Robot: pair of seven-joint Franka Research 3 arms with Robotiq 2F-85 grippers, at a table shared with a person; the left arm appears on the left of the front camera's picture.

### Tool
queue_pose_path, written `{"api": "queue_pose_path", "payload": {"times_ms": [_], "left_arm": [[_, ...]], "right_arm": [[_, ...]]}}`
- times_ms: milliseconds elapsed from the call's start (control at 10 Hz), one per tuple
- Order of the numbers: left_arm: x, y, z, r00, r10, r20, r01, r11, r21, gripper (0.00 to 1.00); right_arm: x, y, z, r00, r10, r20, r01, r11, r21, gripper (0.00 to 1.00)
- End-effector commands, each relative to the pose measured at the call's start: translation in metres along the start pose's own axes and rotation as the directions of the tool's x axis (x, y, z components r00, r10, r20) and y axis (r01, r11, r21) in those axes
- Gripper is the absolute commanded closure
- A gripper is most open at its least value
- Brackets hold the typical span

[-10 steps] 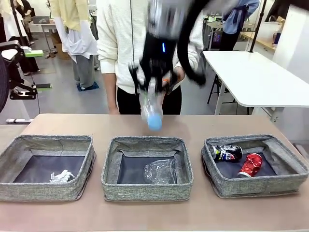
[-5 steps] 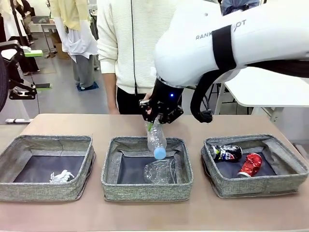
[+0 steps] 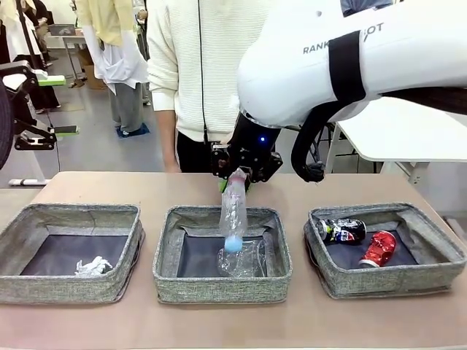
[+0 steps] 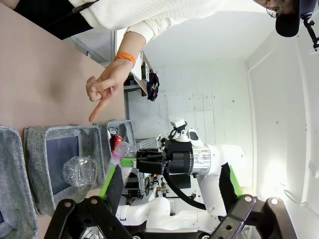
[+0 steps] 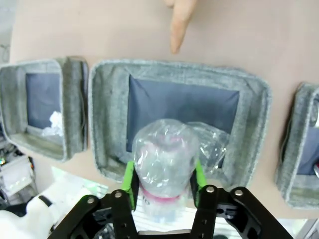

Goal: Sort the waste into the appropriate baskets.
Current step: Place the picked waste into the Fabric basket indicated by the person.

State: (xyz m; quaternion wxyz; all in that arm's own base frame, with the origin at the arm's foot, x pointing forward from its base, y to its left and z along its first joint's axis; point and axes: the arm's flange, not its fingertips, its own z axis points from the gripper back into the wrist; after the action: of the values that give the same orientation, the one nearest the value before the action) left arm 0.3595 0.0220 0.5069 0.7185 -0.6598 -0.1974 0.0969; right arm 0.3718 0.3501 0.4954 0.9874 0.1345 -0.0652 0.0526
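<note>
At the left of the front view, the left basket (image 3: 71, 251) held the white paper wad (image 3: 93, 267) in its near right corner. The left gripper (image 4: 169, 199) showed at the bottom of the left wrist view, its jaws spread wide and empty.

In the centre, the middle basket (image 3: 222, 254) already held the clear plastic cup (image 3: 243, 258). Half a second before, the small clear bottle (image 3: 233, 213) had hung tilted above this basket; now it was nearly vertical just below the right gripper (image 3: 239, 173), its blue cap just above the cup. In the right wrist view the green pads (image 5: 128, 178) flanked the bottle, and whether they gripped or had let go could not be told. The person's hand (image 4: 107, 85) pointed down at the tabletop (image 3: 219, 186) beyond the middle basket.

At the right, the right basket (image 3: 384, 249) held the dark drink can (image 3: 341, 230) and the red drink can (image 3: 378, 248). With 4 items binned, the bottle's drop looked like the last step.
</note>
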Motion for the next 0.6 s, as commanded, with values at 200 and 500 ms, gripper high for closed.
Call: {"api": "queue_pose_path", "payload": {"times_ms": [200, 500], "left_arm": [[-0.0025, -0.0028, -0.0009, 1.0, 0.004, 0.007, -0.004, 1.0, -0.013, 0.0], [-0.0025, -0.0028, -0.0009, 1.0, 0.004, 0.007, -0.004, 1.0, -0.013, 0.0]], "right_arm": [[-0.0034, -0.0044, -0.0012, 1.0, -0.016, -0.014, 0.016, 1.0, 0.025, 0.0], [-0.0019, -0.0069, -0.0003, 0.999, -0.023, -0.041, 0.025, 0.999, 0.046, 0.0]]}}
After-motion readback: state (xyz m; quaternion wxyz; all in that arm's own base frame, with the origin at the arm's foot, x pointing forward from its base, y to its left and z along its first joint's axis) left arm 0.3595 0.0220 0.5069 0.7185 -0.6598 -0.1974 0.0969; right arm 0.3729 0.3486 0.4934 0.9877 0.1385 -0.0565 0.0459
